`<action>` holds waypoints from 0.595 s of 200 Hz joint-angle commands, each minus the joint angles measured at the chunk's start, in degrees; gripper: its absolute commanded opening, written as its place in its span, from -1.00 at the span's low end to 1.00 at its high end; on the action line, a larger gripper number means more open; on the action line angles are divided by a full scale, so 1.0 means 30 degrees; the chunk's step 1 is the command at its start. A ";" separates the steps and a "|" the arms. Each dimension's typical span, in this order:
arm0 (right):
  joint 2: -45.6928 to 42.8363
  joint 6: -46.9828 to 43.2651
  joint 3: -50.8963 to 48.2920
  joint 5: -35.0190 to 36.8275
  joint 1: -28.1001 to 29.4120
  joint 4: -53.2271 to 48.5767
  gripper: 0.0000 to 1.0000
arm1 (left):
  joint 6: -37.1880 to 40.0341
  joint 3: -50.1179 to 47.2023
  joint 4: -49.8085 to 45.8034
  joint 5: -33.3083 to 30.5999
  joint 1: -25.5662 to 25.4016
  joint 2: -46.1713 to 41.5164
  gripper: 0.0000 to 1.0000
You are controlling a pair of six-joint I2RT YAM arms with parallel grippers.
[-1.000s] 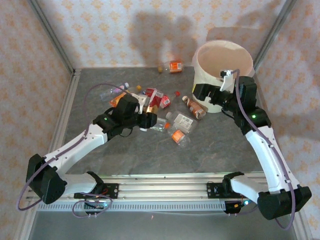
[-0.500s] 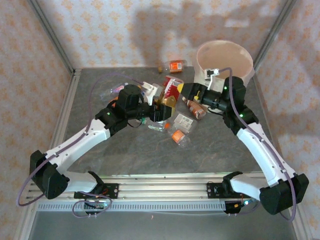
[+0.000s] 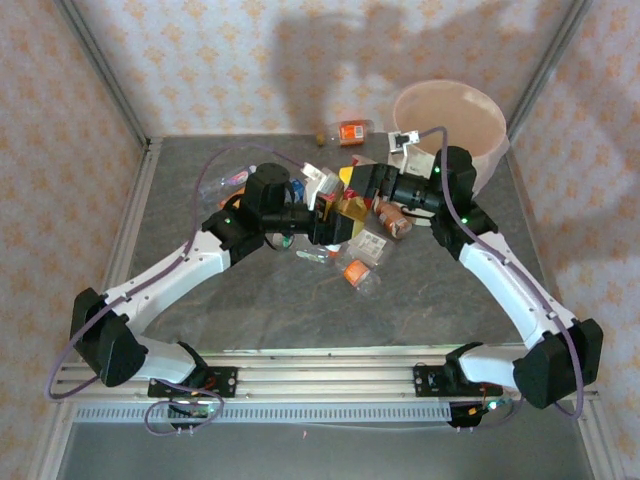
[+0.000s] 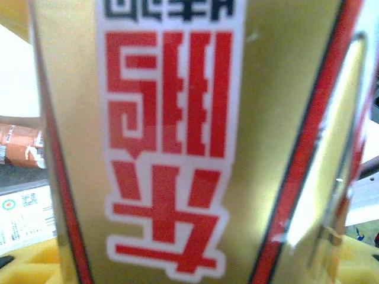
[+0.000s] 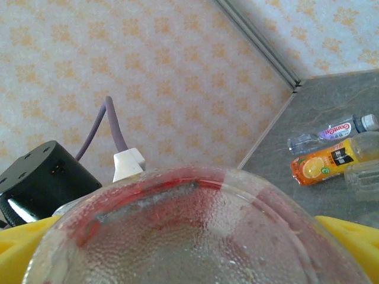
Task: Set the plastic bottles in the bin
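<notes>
Grey desk [image 3: 250,310], wallpaper behind. I see left hand [image 3: 325,213] clenched on gold-labelled bottle [image 3: 347,207], held over loose bottles [image 3: 357,272] mid-desk. Right hand [image 3: 368,184] spread wide around its base; contact unclear. Bin [image 3: 460,120] far right, just behind right hand.

A robot test booth: wallpapered panels [image 3: 200,60] in aluminium posts [image 3: 103,68] enclose the grey table [image 3: 250,310], a mounting rail [image 3: 330,370] along its near edge.

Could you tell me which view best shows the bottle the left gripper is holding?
The top external view: it shows most of the bottle at once. The left wrist view gives a close-up of its gold-and-red label; the right wrist view, its clear rounded end, blurred.
</notes>
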 commanded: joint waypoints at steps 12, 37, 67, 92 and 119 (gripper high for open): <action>-0.0655 -0.1595 0.0519 -0.1588 0.0124 0.0171 0.86 | -0.0059 0.0500 0.0995 0.0008 -0.0083 -0.0165 -0.08; -0.0744 -0.1915 0.0470 -0.1195 0.0138 -0.0347 0.39 | -0.0204 0.0636 0.0982 -0.0285 -0.0083 -0.0011 -0.07; -0.0773 -0.2207 0.0435 -0.0843 0.0146 -0.0387 0.15 | -0.0307 0.0752 0.0989 -0.0256 -0.0096 0.0055 -0.01; -0.0776 -0.2718 0.0497 0.0619 0.0141 -0.1060 0.02 | -0.0202 0.0783 0.0727 -0.0468 -0.0098 -0.0018 0.37; -0.0765 -0.3698 0.0869 0.3242 0.0121 -0.3017 -0.07 | 0.0324 0.0851 -0.0561 -0.2645 -0.0078 -0.0233 0.81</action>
